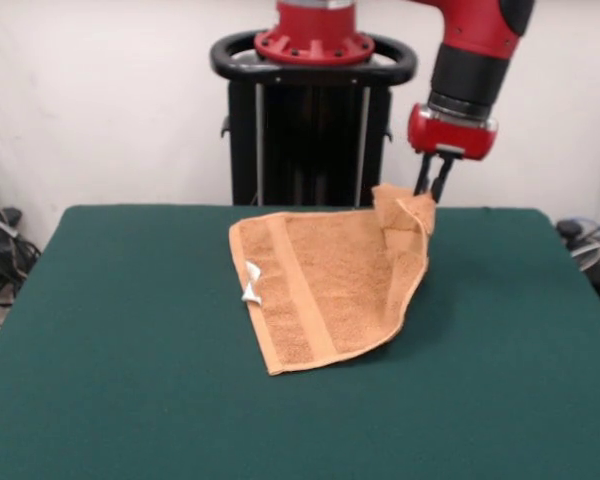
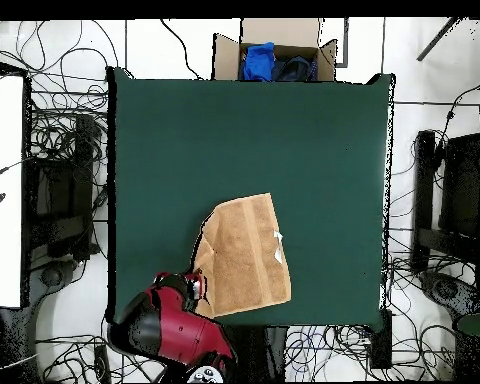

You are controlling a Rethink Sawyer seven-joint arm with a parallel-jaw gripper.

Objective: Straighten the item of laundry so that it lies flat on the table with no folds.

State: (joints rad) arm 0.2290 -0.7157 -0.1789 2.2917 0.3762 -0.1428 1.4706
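The red and black arm comes down from the upper right, and its gripper [image 1: 432, 190] has its dark fingers [image 1: 422, 176] closed on one corner of the orange-tan towel [image 1: 325, 285]. That corner is lifted off the dark green counter [image 1: 130, 380], so the cloth rises in a crumpled peak on its right side and drapes down along a folded right edge. The remainder of the towel lies spread on the counter, with a woven band running along its left part and a small white tag [image 1: 251, 284] at the left edge. The black pedestal [image 1: 310, 130] stands behind the counter's far edge.
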